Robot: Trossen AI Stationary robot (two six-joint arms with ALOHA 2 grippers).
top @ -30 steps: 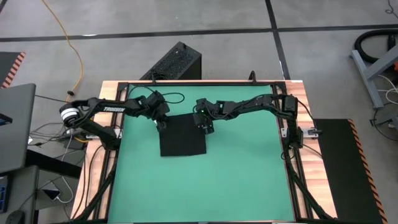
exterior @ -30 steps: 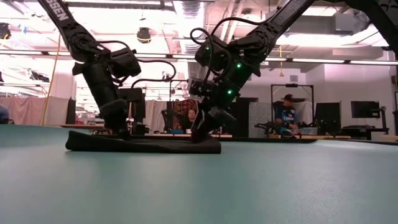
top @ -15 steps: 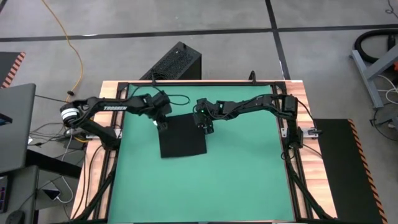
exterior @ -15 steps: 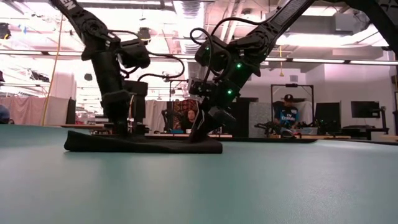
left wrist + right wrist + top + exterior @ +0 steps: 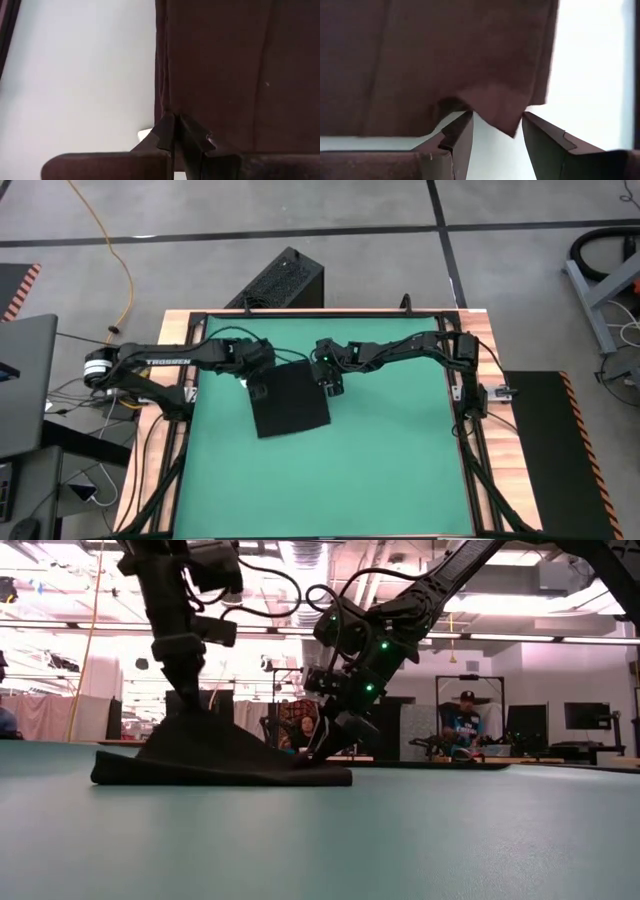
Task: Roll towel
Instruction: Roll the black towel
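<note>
Scanning from the left edge of the overhead camera, I see a grey laptop (image 5: 22, 385) beside the table, a yellow cable (image 5: 110, 250) snaking over the concrete floor, and loose wires by the left arm's base. My left gripper (image 5: 257, 388) sits at the towel's (image 5: 290, 400) far left corner with its fingers pinched tight on the cloth; from table level that corner is pulled up into a dark peak (image 5: 195, 735) while the remaining cloth lies flat. The towel lies on the green mat (image 5: 390, 470), toward the far side and somewhat left of the middle. Behind the table's far edge a black ribbed box (image 5: 280, 280) stands on the floor. My right gripper (image 5: 333, 386) is at the towel's far right corner; its fingers (image 5: 457, 137) stand apart with a point of cloth hanging between them, not clamped. Nothing else lies on the mat near either arm. On the right, a black strip with a striped end (image 5: 540, 450) runs alongside the table, and a grey metal frame (image 5: 600, 280) stands beyond. Across the room at table height, a seated person (image 5: 460, 725) is among desks and monitors under bright ceiling lights.
</note>
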